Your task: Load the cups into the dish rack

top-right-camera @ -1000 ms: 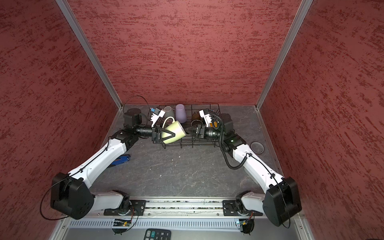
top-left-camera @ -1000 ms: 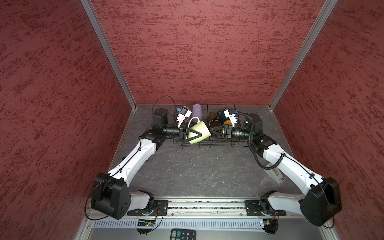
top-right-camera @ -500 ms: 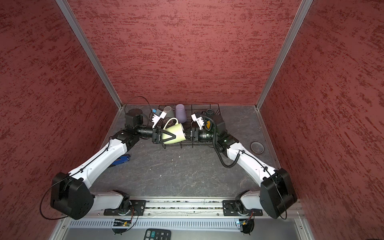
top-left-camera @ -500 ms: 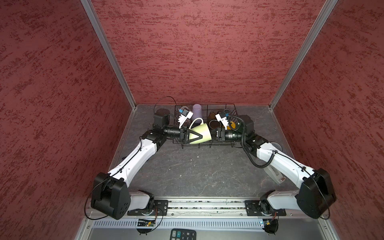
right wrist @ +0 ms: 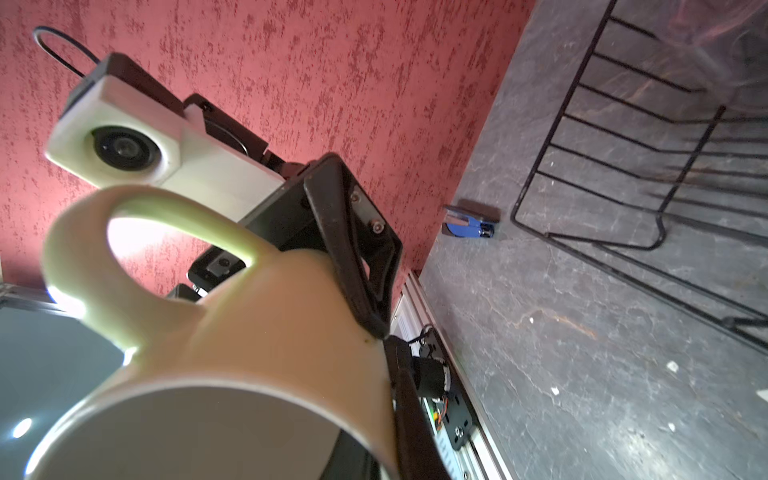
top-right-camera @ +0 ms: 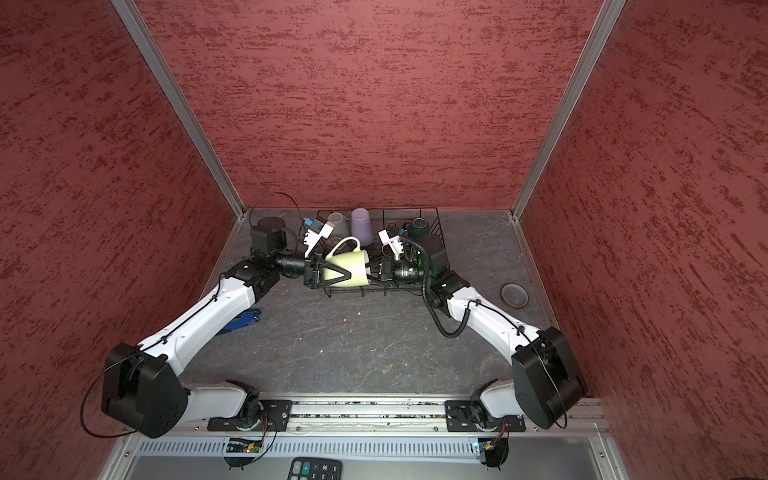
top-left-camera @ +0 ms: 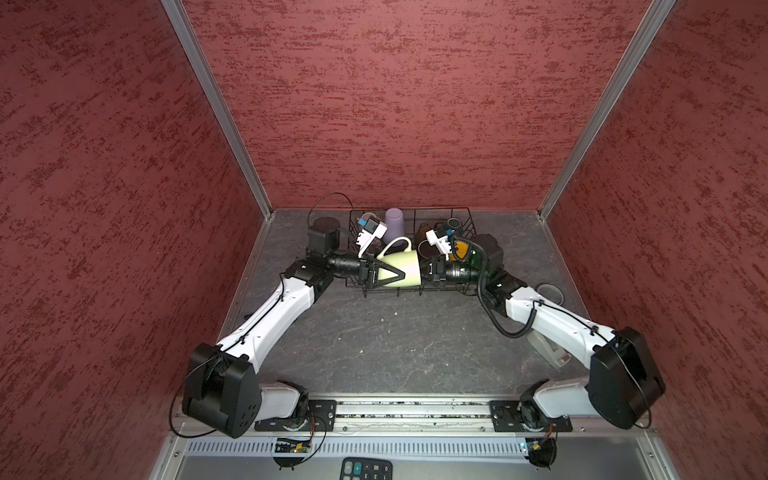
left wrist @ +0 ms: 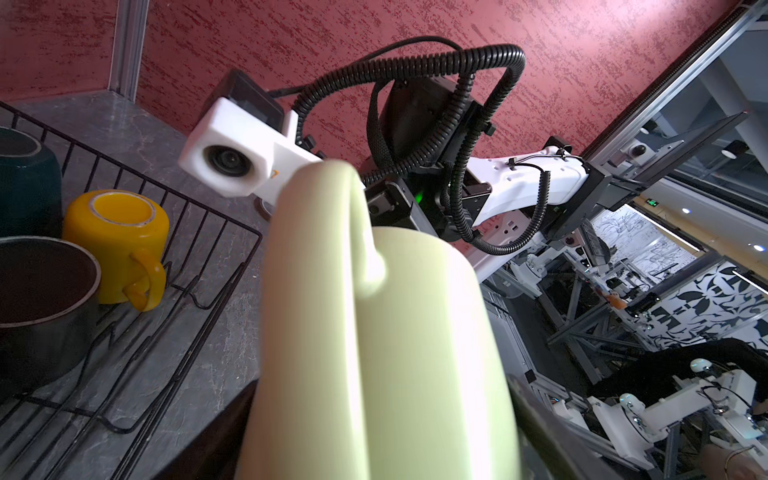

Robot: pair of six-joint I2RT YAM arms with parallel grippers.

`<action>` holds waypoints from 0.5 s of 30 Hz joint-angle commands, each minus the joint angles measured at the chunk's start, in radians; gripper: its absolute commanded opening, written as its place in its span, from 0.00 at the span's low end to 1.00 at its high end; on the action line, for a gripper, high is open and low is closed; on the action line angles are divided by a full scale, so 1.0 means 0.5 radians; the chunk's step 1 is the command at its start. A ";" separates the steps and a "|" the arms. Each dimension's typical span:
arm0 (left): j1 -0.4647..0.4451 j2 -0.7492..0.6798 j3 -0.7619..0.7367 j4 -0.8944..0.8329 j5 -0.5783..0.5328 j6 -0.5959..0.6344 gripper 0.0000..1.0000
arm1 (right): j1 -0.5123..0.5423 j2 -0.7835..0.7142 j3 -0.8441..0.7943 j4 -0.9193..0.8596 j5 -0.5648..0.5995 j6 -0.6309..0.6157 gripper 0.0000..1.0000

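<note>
My right claw (top-left-camera: 423, 272) has slid in from the right and clenched on the rim of the pale-green mug (top-left-camera: 409, 262); my left claw (top-left-camera: 390, 272) grasps its body. In both top views the mug lies on its side, handle up, mid-frame over the front edge of the dish rack (top-left-camera: 440, 209).

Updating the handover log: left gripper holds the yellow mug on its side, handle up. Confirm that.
Wrong colour: the left gripper holds the pale-green mug on its side, handle up, as both top views show. The yellow mug sits upside down in the dish rack.
</note>
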 commanded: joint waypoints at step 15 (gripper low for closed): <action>-0.047 -0.273 -0.339 0.694 -0.308 0.037 0.71 | 0.138 0.045 -0.109 0.668 0.104 0.352 0.00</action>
